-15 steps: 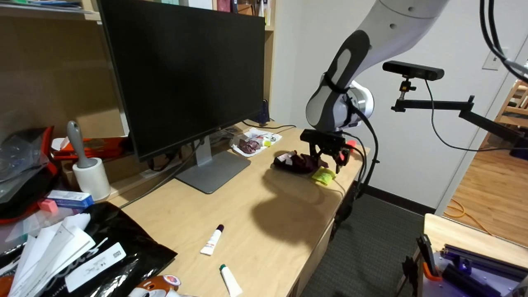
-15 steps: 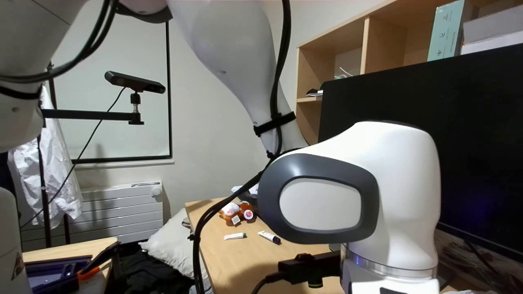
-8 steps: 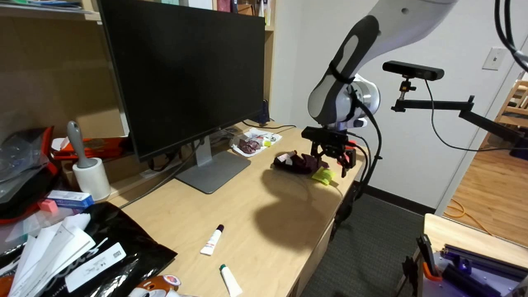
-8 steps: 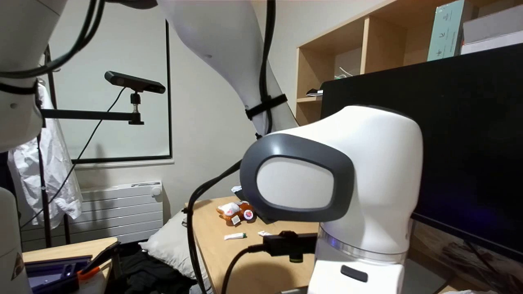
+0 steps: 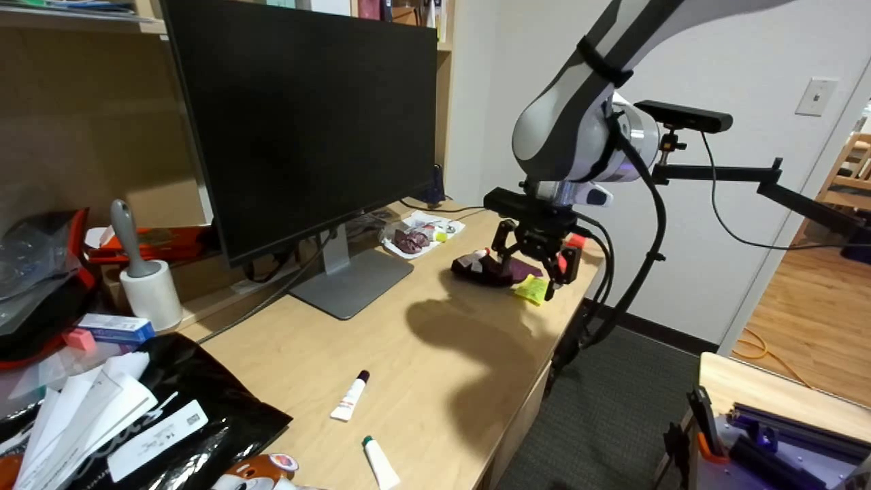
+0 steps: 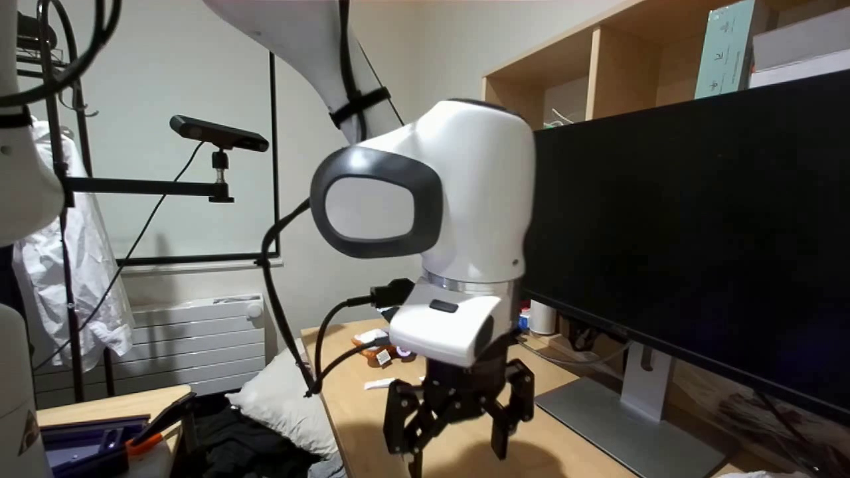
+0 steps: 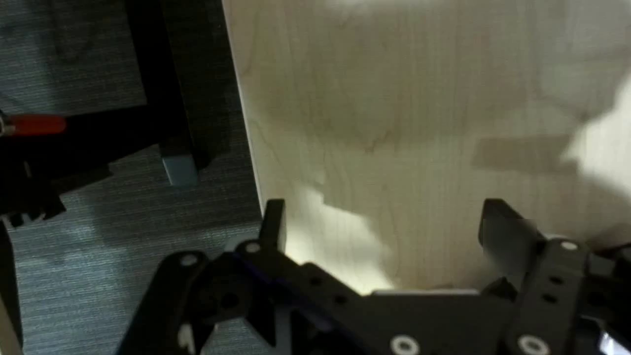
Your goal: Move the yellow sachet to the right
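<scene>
The yellow sachet (image 5: 531, 290) lies flat near the desk's far end in an exterior view, beside a dark maroon pouch (image 5: 484, 271). A fingertip of my gripper (image 5: 526, 278) covers its right edge there, though the gripper hangs in the air above the desk. Jaws are spread wide in the wrist view, with only bare wood showing beyond the gap of the gripper (image 7: 384, 209). The sachet is out of sight in the wrist view. Nothing sits between the fingertips of the gripper (image 6: 457, 458) in an exterior view either.
A large monitor (image 5: 306, 122) on a grey base (image 5: 354, 282) stands along the desk's back. Two white tubes, a purple-capped tube (image 5: 350, 398) and a green-capped tube (image 5: 381, 464), lie nearer. A black bag (image 5: 224, 415) fills the near corner. The desk's edge (image 7: 246, 128) drops to carpet.
The arm has risen and swung away from the sachet's end of the desk, bringing the gripper into view in an exterior view. Its jaws look wider. The sachet stays where it lay.
</scene>
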`<state>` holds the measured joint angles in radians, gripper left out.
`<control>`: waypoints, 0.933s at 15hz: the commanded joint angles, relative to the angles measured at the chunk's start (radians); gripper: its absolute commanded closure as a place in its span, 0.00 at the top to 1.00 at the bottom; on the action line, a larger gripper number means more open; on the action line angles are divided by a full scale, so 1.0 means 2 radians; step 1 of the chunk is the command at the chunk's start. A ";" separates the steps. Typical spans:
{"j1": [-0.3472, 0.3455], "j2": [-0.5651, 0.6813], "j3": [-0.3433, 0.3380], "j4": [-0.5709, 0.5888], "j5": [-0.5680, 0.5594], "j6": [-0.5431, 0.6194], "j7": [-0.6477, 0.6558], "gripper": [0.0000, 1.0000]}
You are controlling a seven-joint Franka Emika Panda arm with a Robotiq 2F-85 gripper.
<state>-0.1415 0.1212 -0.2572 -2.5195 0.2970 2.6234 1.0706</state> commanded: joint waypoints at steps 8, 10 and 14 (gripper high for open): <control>0.089 -0.036 0.120 -0.029 -0.001 0.034 0.079 1.00; 0.094 -0.036 0.125 -0.029 0.009 0.047 0.085 1.00; 0.086 -0.031 0.117 0.026 -0.057 -0.097 0.028 1.00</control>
<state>0.0529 0.0510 -0.0184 -2.5491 0.2655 2.5890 1.1891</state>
